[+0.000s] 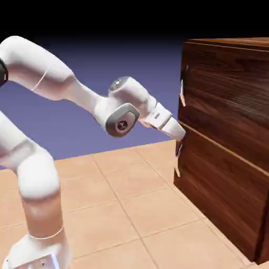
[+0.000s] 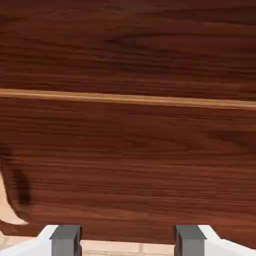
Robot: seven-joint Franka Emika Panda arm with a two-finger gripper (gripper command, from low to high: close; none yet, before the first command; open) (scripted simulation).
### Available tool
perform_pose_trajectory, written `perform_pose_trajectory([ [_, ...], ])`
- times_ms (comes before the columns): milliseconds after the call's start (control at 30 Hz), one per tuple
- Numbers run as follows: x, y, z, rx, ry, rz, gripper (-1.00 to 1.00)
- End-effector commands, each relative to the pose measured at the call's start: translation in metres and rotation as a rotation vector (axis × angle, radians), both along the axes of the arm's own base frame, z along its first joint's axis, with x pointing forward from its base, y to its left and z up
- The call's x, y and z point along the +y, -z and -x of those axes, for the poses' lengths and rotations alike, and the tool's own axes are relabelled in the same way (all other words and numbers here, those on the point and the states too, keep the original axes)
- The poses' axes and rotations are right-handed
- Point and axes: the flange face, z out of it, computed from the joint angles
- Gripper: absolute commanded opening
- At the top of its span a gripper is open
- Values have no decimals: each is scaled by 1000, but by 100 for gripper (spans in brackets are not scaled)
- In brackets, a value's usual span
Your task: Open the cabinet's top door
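Hand [image 2: 122, 242] fingertips cropped low, wood-grain cabinet [image 2: 128, 150] filling view

Tiled floor with cabinet and arm base

You see a tan tiled floor [image 1: 131, 205]; the dark wood cabinet [image 1: 226, 131] stands on its right side, and the white arm's base [image 1: 39, 252] sits at lower left.
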Motion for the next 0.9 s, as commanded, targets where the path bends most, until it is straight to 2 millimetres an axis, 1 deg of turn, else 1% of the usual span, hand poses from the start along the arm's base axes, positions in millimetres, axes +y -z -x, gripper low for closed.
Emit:
perform_pose_trajectory([
  [0, -2, -8, 0, -18, 42, -43, 0],
  [233, -8, -59, 5, -145, 305, -354, 0],
  [467, -4, -101, 15, -266, 515, -684, 0],
  [667, 8, -127, 23, -353, 653, -979, 0],
  [867, 28, -143, 29, -414, 757, -1279, 0],
])
